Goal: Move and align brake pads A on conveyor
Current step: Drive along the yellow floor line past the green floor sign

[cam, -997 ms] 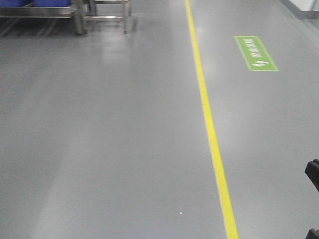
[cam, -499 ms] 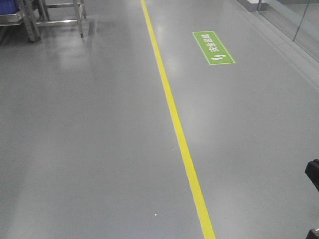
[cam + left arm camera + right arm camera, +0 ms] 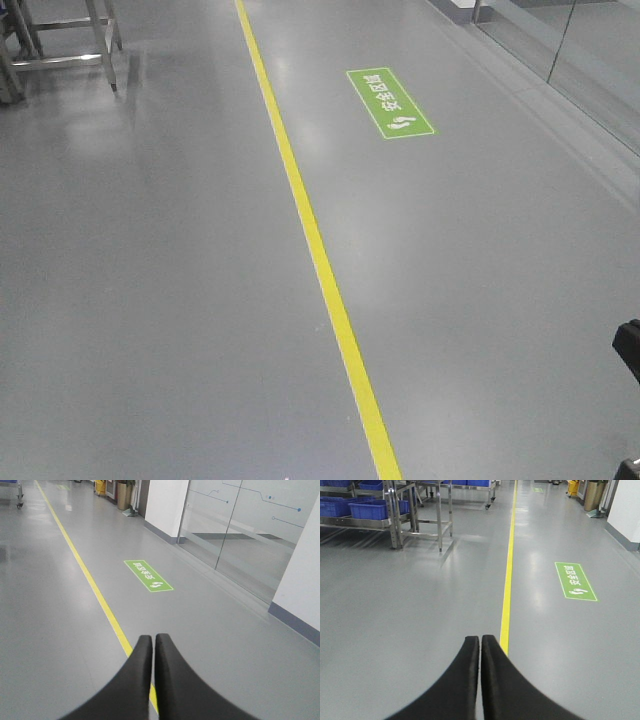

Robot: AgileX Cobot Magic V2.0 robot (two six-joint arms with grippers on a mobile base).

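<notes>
No brake pads and no conveyor show in any view; both are out of view. My left gripper (image 3: 153,637) is shut with nothing between its black fingers and hangs over the grey floor beside the yellow line (image 3: 95,591). My right gripper (image 3: 480,638) is also shut and empty, above the floor just left of the same yellow line (image 3: 507,585). A black piece of the robot (image 3: 629,350) juts in at the right edge of the front view.
Grey floor with a yellow line (image 3: 310,235) and a green floor sign (image 3: 390,103). A steel rack's legs (image 3: 100,50) stand top left. Racks with blue bins (image 3: 367,509) are at the left. A glass wall (image 3: 240,530) runs along the right.
The front view has swung to the right: the yellow line and green sign have slid left in the picture, and the steel rack has moved toward the left edge.
</notes>
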